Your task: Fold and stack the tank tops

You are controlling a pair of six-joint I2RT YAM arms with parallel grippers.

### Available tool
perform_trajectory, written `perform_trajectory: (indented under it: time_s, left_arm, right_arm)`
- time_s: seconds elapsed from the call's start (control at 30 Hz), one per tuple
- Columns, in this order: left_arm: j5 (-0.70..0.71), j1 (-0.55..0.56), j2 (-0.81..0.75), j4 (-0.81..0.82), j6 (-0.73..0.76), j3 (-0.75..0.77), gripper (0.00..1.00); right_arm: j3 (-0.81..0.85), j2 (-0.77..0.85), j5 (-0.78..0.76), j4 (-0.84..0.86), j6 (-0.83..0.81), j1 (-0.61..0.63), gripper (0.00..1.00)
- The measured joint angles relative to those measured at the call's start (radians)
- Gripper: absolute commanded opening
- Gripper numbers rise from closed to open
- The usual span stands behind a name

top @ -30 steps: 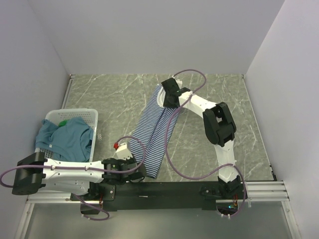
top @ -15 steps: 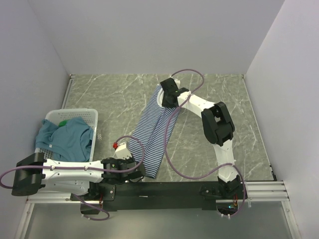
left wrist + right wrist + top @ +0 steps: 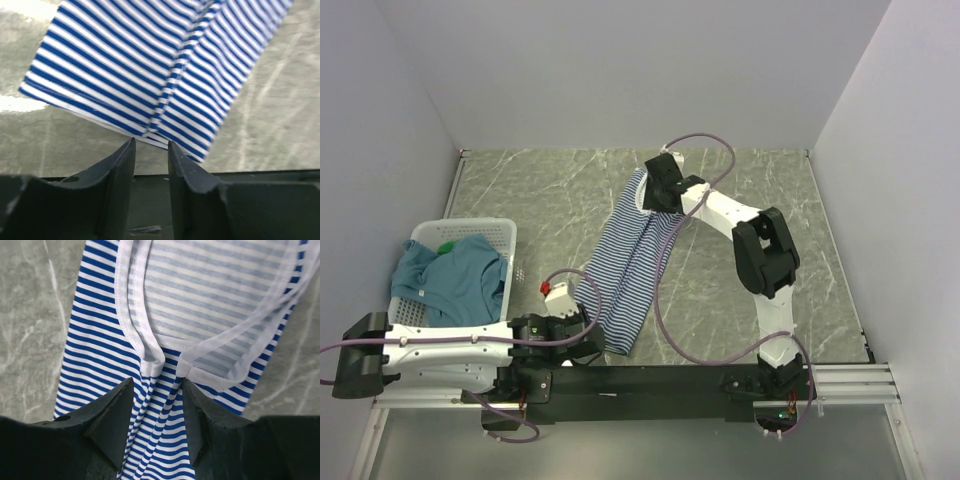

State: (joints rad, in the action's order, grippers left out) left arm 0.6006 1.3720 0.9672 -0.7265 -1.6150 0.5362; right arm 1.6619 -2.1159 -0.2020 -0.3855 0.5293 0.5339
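Note:
The navy-and-white striped tank top [image 3: 632, 262] lies folded lengthwise in a long strip down the middle of the table. My left gripper [image 3: 586, 338] sits just short of its near hem [image 3: 150, 131]; in the left wrist view the gripper [image 3: 150, 144] is open with nothing between its fingers. My right gripper [image 3: 657, 203] hovers over the neck end, open, its fingers [image 3: 116, 405] straddling the white-trimmed straps [image 3: 150, 360] without pinching them. The teal-blue tank top [image 3: 455, 278] and a bit of the green one [image 3: 446, 247] lie in the basket.
A white mesh basket [image 3: 506, 232] stands at the left edge of the table. A dark rail [image 3: 650, 378] runs along the near edge by the arm bases. Grey walls close in the table at the back and sides.
Both grippers have opened and let go of the striped top. My left arm has lifted slightly by the near hem, which now lies flat; the right gripper stays over the neck end.

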Motion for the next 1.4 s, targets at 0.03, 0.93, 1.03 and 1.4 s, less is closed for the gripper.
perform_trajectory:
  time_s: [0.03, 0.93, 1.03, 1.4]
  left_arm:
    - [0.004, 0.000, -0.009, -0.005, 0.003, 0.011, 0.34]
    - [-0.089, -0.088, 0.405, 0.289, 0.295, 0.141, 0.01]
    - [-0.108, -0.088, 0.435, 0.318, 0.293, 0.116, 0.01]
    - [-0.119, -0.047, 0.433, 0.402, 0.256, 0.088, 0.01]
  right_arm:
    - [-0.014, 0.021, -0.007, 0.005, 0.000, 0.000, 0.50]
    - [-0.197, 0.111, 0.039, 0.148, 0.051, -0.054, 0.24]
    - [-0.212, 0.108, 0.026, 0.142, 0.054, -0.054, 0.22]
    - [-0.053, -0.069, 0.006, 0.097, 0.044, -0.054, 0.21]
